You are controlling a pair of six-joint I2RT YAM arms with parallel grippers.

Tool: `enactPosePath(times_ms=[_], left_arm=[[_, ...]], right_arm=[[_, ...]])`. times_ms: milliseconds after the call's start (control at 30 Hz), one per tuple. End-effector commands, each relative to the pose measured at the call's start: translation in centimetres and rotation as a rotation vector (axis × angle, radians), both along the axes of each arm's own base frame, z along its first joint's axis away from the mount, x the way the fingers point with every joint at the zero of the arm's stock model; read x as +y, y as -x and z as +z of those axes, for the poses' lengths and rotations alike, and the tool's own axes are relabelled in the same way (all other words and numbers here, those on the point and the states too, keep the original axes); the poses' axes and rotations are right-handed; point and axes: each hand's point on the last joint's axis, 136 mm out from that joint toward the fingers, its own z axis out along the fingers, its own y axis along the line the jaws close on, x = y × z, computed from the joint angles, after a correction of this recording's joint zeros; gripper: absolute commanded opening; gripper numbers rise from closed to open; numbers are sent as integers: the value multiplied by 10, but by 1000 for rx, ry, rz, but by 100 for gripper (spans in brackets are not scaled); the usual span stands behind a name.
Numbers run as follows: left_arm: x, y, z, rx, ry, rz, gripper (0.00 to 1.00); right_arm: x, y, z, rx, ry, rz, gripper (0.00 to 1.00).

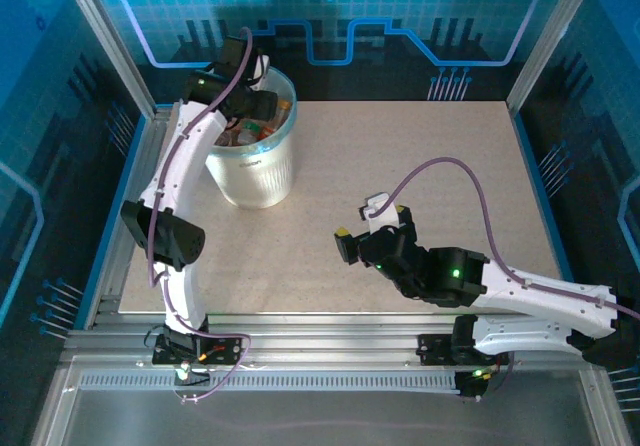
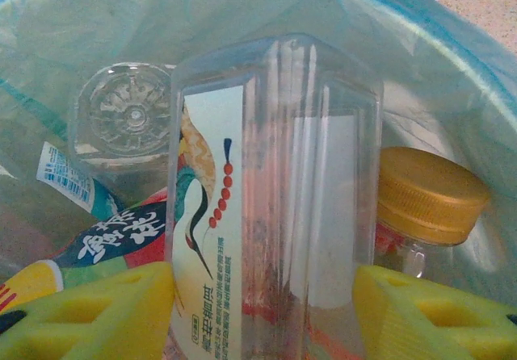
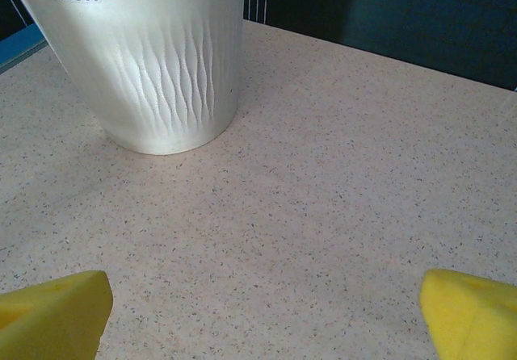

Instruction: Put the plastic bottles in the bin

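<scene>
One bin (image 1: 255, 171) is standing at the far left of the table (image 1: 400, 186) holding at least four plastic bottles (image 2: 428, 194), one clear bottle (image 2: 275, 198) among them being pinched between the half-closed left gripper (image 2: 266, 311), while the right gripper (image 3: 266, 316) is hovering wide open, gripping nothing.

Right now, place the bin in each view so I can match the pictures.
Top external: bin upper left, near the back edge.
Left wrist: its translucent wall curves behind the clear bottle.
Right wrist: its ribbed outer wall, upper left.
Shared landmark: the speckled tabletop.
</scene>
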Motion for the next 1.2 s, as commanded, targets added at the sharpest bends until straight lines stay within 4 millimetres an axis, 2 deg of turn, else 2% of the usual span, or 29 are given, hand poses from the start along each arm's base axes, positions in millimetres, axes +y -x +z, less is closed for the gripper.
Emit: enactPosePath(times_ms=[0, 100, 233, 267, 300, 367, 433, 500, 567, 633, 667, 767, 833, 900, 967, 1067, 1167], left_arm=[[-4, 10, -3, 37, 33, -12, 65], [-9, 15, 31, -37, 97, -27, 72], [-2, 34, 104, -242, 160, -6, 81], [4, 44, 125, -306, 170, 6, 83], [8, 52, 140, -354, 177, 19, 83], [21, 79, 172, -477, 203, 44, 85], [33, 108, 189, -579, 231, 70, 86], [44, 135, 182, -658, 245, 95, 86], [61, 160, 152, -709, 231, 142, 86], [80, 178, 112, -723, 199, 226, 86], [88, 184, 83, -702, 173, 262, 86], [112, 197, 14, -660, 102, 383, 86], [124, 199, -21, -657, 58, 441, 86], [131, 198, -49, -665, 13, 473, 86], [137, 195, -74, -670, -43, 488, 87], [138, 188, -104, -671, -78, 461, 89], [129, 177, -131, -649, -21, 384, 90]], right_arm=[[-4, -2, 11, 5, -39, -31, 98], [-8, -3, 13, 7, -44, -48, 99], [-14, -4, 20, -4, -43, -76, 99], [-17, -4, 24, -10, -43, -86, 100], [-20, -5, 27, -15, -42, -97, 100], [-28, -6, 36, -31, -42, -131, 100], [-37, -8, 42, -44, -44, -164, 100], [-48, -12, 46, -47, -49, -198, 100], [-65, -19, 46, -41, -47, -254, 100], [-87, -29, 41, -21, -40, -324, 100], [-102, -35, 36, -4, -35, -365, 100], [-147, -53, 19, 9, -9, -498, 100], [-177, -63, 8, -3, 16, -586, 100], [-203, -72, -7, -12, 33, -655, 100], [-223, -83, -37, 9, 45, -671, 100], [-243, -96, -76, 35, 38, -676, 100], [-254, -109, -111, 33, 35, -672, 100]])
